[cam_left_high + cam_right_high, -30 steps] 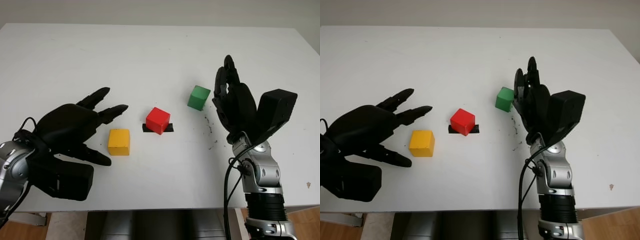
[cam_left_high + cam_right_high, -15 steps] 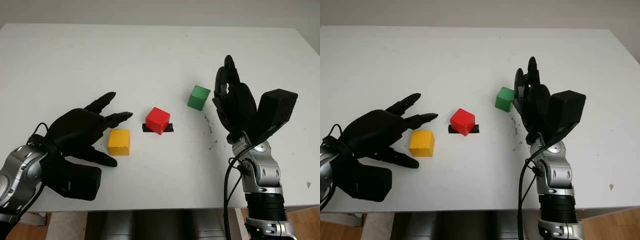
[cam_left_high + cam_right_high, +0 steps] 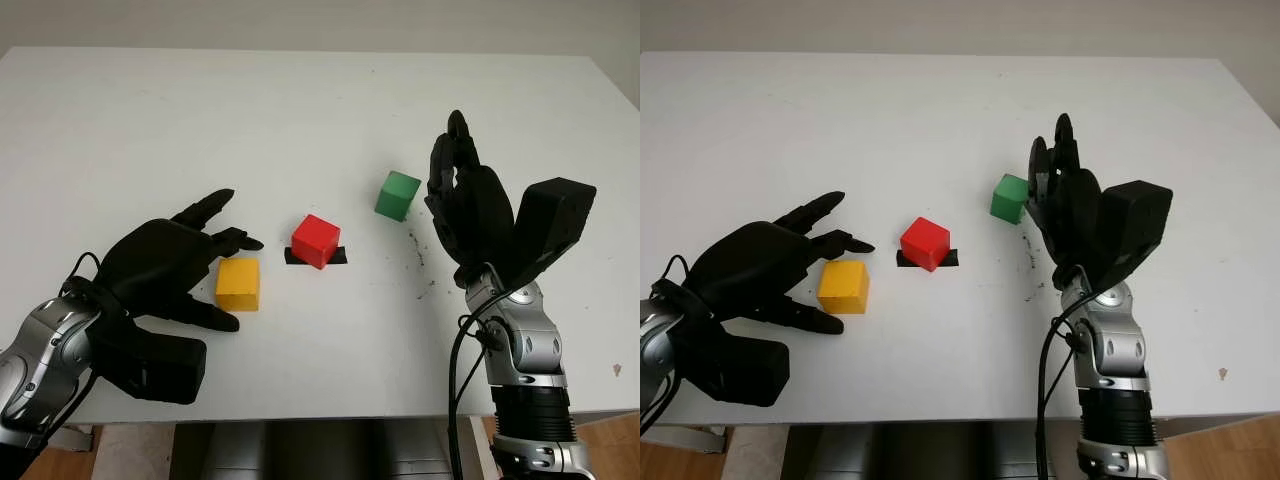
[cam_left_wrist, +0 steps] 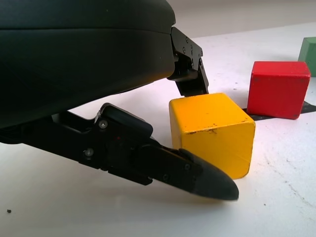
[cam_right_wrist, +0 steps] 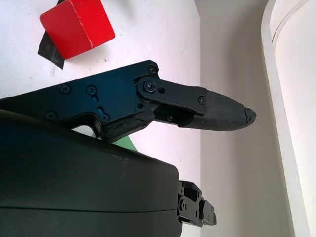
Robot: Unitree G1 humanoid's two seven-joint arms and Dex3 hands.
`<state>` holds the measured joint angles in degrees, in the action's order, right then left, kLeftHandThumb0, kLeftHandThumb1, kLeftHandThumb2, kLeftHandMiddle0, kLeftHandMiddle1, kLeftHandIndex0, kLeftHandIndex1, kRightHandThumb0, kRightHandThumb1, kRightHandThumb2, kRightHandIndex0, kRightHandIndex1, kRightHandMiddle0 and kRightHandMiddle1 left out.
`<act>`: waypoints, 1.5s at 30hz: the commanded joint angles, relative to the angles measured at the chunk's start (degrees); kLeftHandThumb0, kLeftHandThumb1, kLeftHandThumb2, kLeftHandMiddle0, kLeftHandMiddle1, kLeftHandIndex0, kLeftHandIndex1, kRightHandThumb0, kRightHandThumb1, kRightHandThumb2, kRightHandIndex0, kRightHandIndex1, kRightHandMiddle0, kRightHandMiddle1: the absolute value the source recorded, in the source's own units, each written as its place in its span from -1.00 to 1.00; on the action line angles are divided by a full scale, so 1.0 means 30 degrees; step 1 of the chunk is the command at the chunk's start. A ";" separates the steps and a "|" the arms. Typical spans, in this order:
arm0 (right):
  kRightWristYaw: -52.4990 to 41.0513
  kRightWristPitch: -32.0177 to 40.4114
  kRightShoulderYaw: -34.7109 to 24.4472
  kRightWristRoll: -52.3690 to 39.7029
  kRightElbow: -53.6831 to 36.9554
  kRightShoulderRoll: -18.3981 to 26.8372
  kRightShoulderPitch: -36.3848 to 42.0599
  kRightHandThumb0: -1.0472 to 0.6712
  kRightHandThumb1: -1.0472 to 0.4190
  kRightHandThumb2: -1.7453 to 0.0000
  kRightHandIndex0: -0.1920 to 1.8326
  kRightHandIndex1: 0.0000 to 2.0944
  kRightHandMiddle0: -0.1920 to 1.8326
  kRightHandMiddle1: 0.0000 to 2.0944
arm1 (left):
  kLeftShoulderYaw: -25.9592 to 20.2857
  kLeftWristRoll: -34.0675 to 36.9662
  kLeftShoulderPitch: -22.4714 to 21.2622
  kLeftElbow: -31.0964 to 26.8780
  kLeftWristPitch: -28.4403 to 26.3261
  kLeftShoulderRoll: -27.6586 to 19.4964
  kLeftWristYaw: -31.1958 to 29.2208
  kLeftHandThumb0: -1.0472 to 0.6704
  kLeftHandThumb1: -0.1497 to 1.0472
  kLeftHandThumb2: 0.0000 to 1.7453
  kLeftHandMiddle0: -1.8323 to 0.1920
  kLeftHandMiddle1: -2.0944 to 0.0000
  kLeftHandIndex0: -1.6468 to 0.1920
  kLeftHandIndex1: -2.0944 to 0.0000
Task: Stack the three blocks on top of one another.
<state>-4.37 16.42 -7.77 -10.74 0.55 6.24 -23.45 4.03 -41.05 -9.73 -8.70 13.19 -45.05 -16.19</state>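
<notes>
A yellow block (image 3: 238, 283) lies on the white table (image 3: 300, 120), left of centre. My left hand (image 3: 232, 280) is open and low at the block's left side, with two fingers (image 4: 190, 74) reaching behind it and the thumb (image 4: 197, 177) in front; the hand is not closed on the block. The red block (image 3: 316, 240) sits on a black tape mark (image 3: 337, 257) in the middle. Further right and back lies the green block (image 3: 398, 195). My right hand (image 3: 455, 185) stands upright and open just right of the green block, apart from it.
Dark scuff specks (image 3: 420, 262) mark the table between the green block and my right arm. The table's front edge (image 3: 330, 413) runs close below both arms.
My left hand has moved right and dropped towards the yellow block, so its fingers now straddle the block. The right hand and all three blocks have stayed put.
</notes>
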 commanded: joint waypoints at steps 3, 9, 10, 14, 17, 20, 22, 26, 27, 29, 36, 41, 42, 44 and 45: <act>0.0228 -0.0097 -0.0086 0.0029 -0.0392 -0.0025 0.0009 -0.63 -1.00 0.28 -1.00 -1.00 -1.00 -1.00 | -0.0033 0.0066 0.0174 0.0173 0.0360 0.0088 0.0489 -0.49 1.00 -0.80 0.72 0.94 0.65 -0.32; 0.0354 -0.0059 0.0006 0.0060 -0.0464 -0.0043 0.0070 -0.63 -1.00 0.27 -1.00 -1.00 -1.00 -1.00 | -0.0342 0.0863 0.0315 0.0262 0.0902 0.0217 0.1082 -0.33 1.00 -0.76 0.65 0.93 0.65 -0.48; 0.0405 -0.0075 -0.0014 0.0038 -0.0454 -0.0087 0.0069 -0.63 -1.00 0.27 -1.00 -1.00 -1.00 -1.00 | -0.0366 0.1010 0.0328 0.0262 0.0944 0.0250 0.1120 -0.32 1.00 -0.76 0.64 0.93 0.64 -0.49; 0.0448 -0.0124 0.0023 0.0067 -0.0448 -0.0079 0.0084 -0.65 -1.00 0.28 -1.00 -1.00 -1.00 -1.00 | -0.0448 0.1544 0.0332 0.0334 0.1069 0.0291 0.1149 -0.31 1.00 -0.72 0.63 0.94 0.65 -0.51; 0.0408 -0.0112 0.0007 0.0023 -0.0482 -0.0054 0.0081 -0.64 -1.00 0.27 -1.00 -1.00 -1.00 -1.00 | -0.0513 0.1680 0.0300 0.0460 0.1246 0.0275 0.1266 -0.29 1.00 -0.74 0.62 0.94 0.65 -0.53; 0.0362 -0.0087 0.0045 0.0071 -0.0457 0.0008 0.0067 -0.63 -1.00 0.26 -1.00 -1.00 -1.00 -1.00 | -0.0537 0.1417 0.0107 0.0393 0.1254 0.0076 0.1233 -0.30 1.00 -0.76 0.62 0.94 0.64 -0.53; 0.0365 -0.0152 0.0049 0.0103 -0.0385 0.0000 0.0055 -0.64 -1.00 0.27 -1.00 -1.00 -1.00 -1.00 | -0.0563 0.1197 -0.0135 0.0260 0.1194 -0.0109 0.1071 -0.31 1.00 -0.79 0.62 0.94 0.61 -0.50; 0.0408 -0.0079 0.0073 0.0142 -0.0369 -0.0021 0.0036 -0.64 -1.00 0.27 -1.00 -1.00 -1.00 -1.00 | -0.0500 0.1220 -0.1084 0.0041 0.1030 -0.0424 0.0235 -0.31 1.00 -0.82 0.62 0.95 0.58 -0.49; 0.0401 -0.0114 0.0063 0.0139 -0.0329 -0.0033 0.0021 -0.64 -1.00 0.28 -1.00 -1.00 -1.00 -1.00 | -0.0472 0.1420 -0.1419 0.0029 0.0960 -0.0464 -0.0149 -0.31 1.00 -0.82 0.62 0.95 0.58 -0.49; 0.0355 -0.0149 0.0079 0.0167 -0.0272 -0.0018 -0.0005 -0.64 -1.00 0.28 -1.00 -1.00 -1.00 -1.00 | -0.0429 0.2146 -0.2204 0.0112 0.0784 -0.0490 -0.1126 -0.31 1.00 -0.82 0.63 0.95 0.60 -0.56; 0.0296 -0.0114 0.0069 0.0194 -0.0267 -0.0023 -0.0054 -0.65 -1.00 0.28 -1.00 -1.00 -1.00 -1.00 | -0.0089 0.3884 -0.5680 0.1177 -0.0191 -0.0525 -0.4051 -0.31 1.00 -0.90 0.65 0.95 0.54 -0.48; 0.0339 -0.0046 0.0061 0.0230 -0.0306 -0.0033 -0.0116 -0.66 -1.00 0.27 -1.00 -1.00 -1.00 -1.00 | 0.0290 0.4698 -0.7906 0.2519 -0.0570 0.0025 -0.4962 -0.30 0.99 -0.93 0.64 0.95 0.42 -0.30; 0.0339 -0.0002 0.0056 0.0217 -0.0313 -0.0033 -0.0133 -0.66 -1.00 0.27 -1.00 -1.00 -1.00 -1.00 | 0.0401 0.4837 -0.8269 0.2786 -0.0593 0.0166 -0.5037 -0.30 0.99 -0.94 0.65 0.95 0.41 -0.30; 0.0319 0.0022 0.0065 0.0210 -0.0327 -0.0018 -0.0152 -0.67 -1.00 0.28 -1.00 -1.00 -1.00 -1.00 | 0.0634 0.5097 -0.8918 0.3326 -0.0534 0.0429 -0.5134 -0.31 0.99 -0.94 0.65 0.95 0.40 -0.34; 0.0301 -0.0029 0.0088 0.0241 -0.0314 -0.0001 -0.0162 -0.67 -1.00 0.27 -1.00 -1.00 -1.00 -1.00 | 0.0757 0.5232 -0.9226 0.3583 -0.0595 0.0552 -0.5277 -0.31 1.00 -0.94 0.66 0.95 0.41 -0.36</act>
<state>-3.44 16.41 -7.44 -10.12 0.29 5.94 -23.43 5.80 -26.13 -35.40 1.46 11.41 -43.99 -31.68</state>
